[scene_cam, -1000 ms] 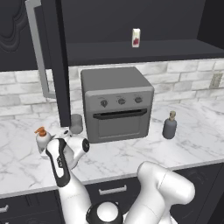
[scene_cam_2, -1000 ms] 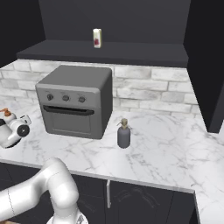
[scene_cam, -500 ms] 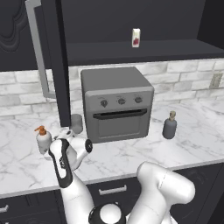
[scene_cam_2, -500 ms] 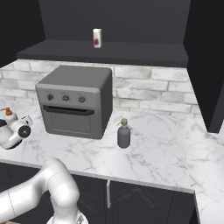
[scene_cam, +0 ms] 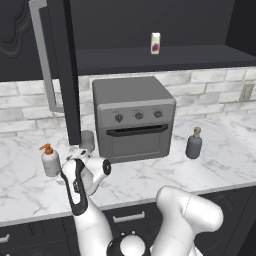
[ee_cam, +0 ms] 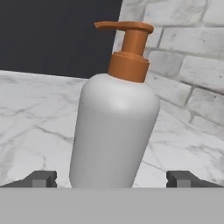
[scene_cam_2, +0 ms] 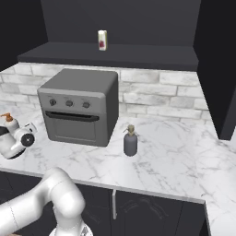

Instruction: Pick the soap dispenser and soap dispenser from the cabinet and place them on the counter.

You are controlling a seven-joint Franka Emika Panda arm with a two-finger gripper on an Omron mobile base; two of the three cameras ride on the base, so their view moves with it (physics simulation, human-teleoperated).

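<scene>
Two bottles: both stand upright on the counter [scene_cam: 150, 172], so the task looks done.
White soap dispenser [ee_cam: 114, 131]: left of the oven [scene_cam: 132, 117], just ahead of the gripper [ee_cam: 111, 178].
Gripper: fingers spread wide either side of it, apparently not touching; likely just released.
Grey soap dispenser [scene_cam_2: 130, 141]: right of the oven.
Base views: add the cabinet [scene_cam: 50, 50], its door open.
Hand view: shows the finger gap.

We see a grey toaster oven [scene_cam: 132, 117] with three knobs [scene_cam: 139, 115] and a dark handle standing against the grey brick backsplash [scene_cam_2: 156, 94]. A short grey cup [scene_cam: 87, 140] stands just beside its left side. A small white carton [scene_cam_2: 102, 40] with a red mark stands upright on the dark shelf [scene_cam_2: 138, 53] above the oven.
</scene>
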